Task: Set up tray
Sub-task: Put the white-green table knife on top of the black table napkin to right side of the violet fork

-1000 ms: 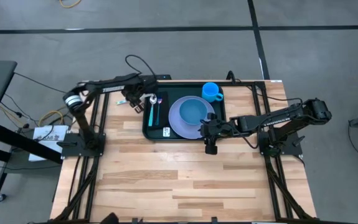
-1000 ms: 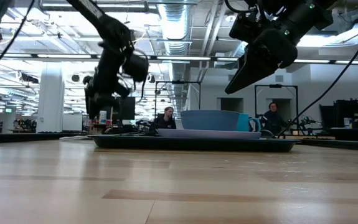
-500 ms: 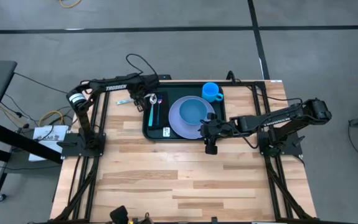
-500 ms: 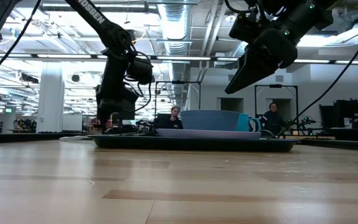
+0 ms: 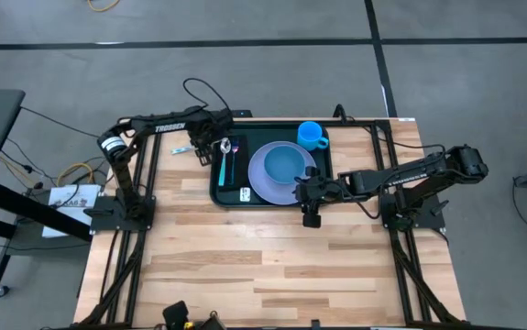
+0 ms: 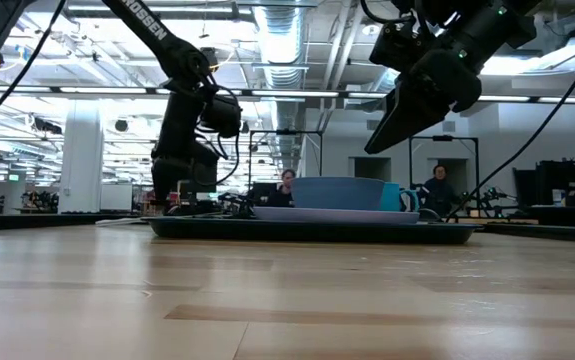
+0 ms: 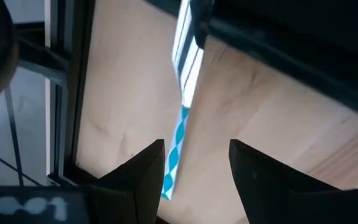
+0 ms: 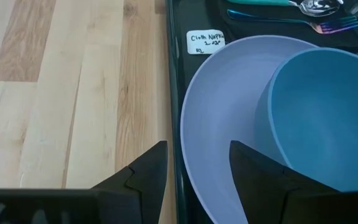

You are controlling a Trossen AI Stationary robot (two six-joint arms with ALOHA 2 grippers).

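Observation:
The dark tray [image 5: 272,205] lies at the table's far middle. It carries a lavender plate [image 5: 261,185] with a blue bowl [image 5: 289,163], a blue cup [image 5: 312,136], and a black napkin [image 5: 229,174] with a spoon and a fork. A slim blue-and-white utensil [image 7: 180,130] lies flat on the wood just left of the tray [image 5: 181,148]. My left gripper [image 7: 194,177] stands open low over it, pointing steeply down, with the utensil's end near one finger. My right gripper [image 5: 310,218] hangs open above the tray's near rim [image 8: 172,93].
A white label [image 8: 205,41] lies on the tray beside the plate. The table's frame rail and cables run behind the left gripper at the far left edge. Bare wood fills the table's near half. People sit in the room behind the table.
My left gripper has moved a little toward the tray and sunk closer to the table, rolling about its own axis as it went. The utensil, the tray and my right gripper have stayed where they were.

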